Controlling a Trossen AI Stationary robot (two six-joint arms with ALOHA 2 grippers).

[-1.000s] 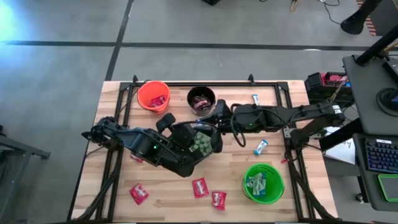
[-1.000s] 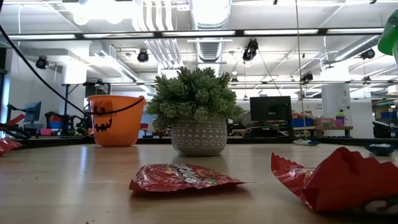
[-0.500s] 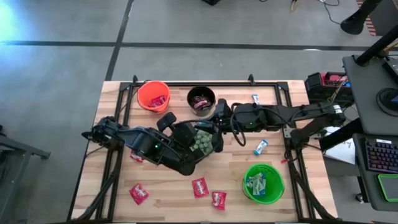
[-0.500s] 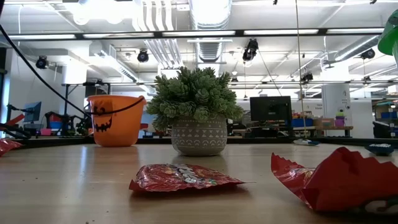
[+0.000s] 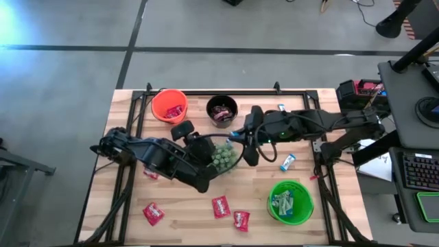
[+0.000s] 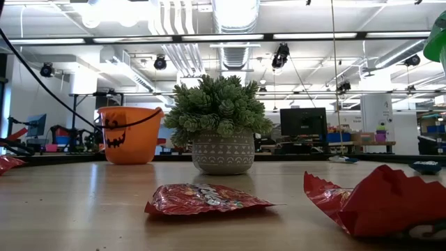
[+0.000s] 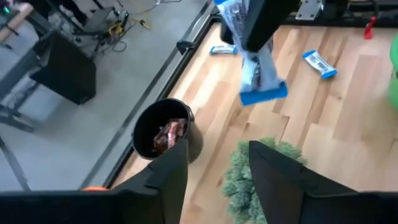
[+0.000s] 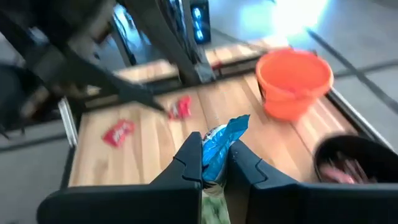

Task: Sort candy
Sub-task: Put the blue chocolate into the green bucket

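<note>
A light blue candy (image 8: pixel 219 149) is hanging above the plant (image 5: pixel 221 156) at mid-desk (image 5: pixel 329 219), pinched by the right end effector (image 8: pixel 215 163), which is clenched on it. The left end effector (image 7: pixel 219 163) is standing released, beside the black bucket (image 7: pixel 163 130).

Potted green plant (image 6: pixel 221 124) mid-table, orange bucket (image 5: pixel 169 105), black bucket (image 5: pixel 222 108), green bucket (image 5: pixel 290 201)

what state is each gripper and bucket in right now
left gripper: open, empty, above the plant
right gripper: shut on blue candy
orange bucket: upright, red candy inside
black bucket: upright, dark candy inside
green bucket: upright, light candy inside
</note>
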